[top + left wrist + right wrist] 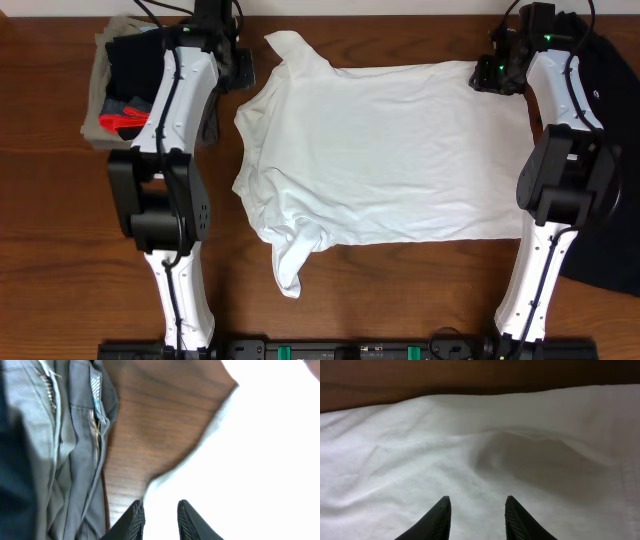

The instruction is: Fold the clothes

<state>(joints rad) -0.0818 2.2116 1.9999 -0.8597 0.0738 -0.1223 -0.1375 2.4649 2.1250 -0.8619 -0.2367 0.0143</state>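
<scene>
A large white T-shirt (390,150) lies spread flat across the middle of the table, with one sleeve bunched at its lower left. My left gripper (240,68) hovers at the shirt's upper left edge. In the left wrist view it (161,510) stands open over the white T-shirt (250,460), at that edge. My right gripper (492,72) sits over the upper right corner. In the right wrist view it (477,502) is open just above the wrinkled white T-shirt (420,450). A black shirt (612,90) lies at the right edge, partly under the right arm.
A pile of grey and dark clothes (125,85) with a red item on top sits at the far left. A grey zippered garment (65,435) from it fills the left of the left wrist view. Bare wood (160,410) shows between it and the white shirt.
</scene>
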